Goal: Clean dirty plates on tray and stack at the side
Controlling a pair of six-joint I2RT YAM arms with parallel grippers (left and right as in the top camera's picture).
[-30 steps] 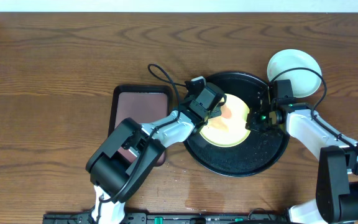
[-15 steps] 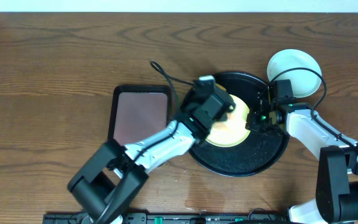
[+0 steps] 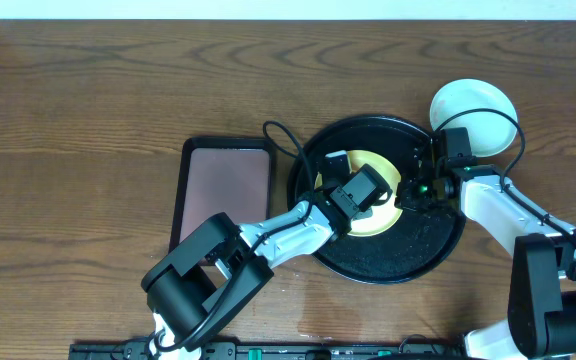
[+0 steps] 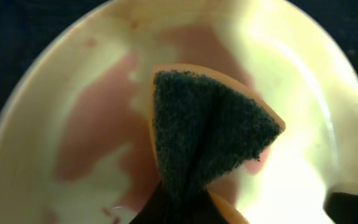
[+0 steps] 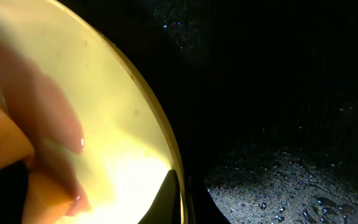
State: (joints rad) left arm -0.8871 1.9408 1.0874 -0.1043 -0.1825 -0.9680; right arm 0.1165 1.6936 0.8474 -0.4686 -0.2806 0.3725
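i'm scrubbing the yellow plate (image 3: 383, 168) on the black tray (image 3: 418, 252)
my left pincer (image 3: 361, 189) is gripping the sponge (image 4: 210, 143), pressing down mid-plate with the reddish smear (image 4: 98, 118) under and around it. my right pincer (image 3: 409, 192) is pinching the plate's right rim. a pale plate (image 3: 473, 108) is sitting just beyond the tray, and a maroon tray (image 3: 226, 185) is lying to the left.

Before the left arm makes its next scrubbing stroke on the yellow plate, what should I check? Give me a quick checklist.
1. Sponge held in left gripper: ok.
2. Sponge resting on yellow plate: ok.
3. Plate clean: not ok, a reddish smear shows around the sponge.
4. Right gripper at the plate's rim: ok. Firm clamp: cannot tell.
5. Plate sitting inside black tray: ok.
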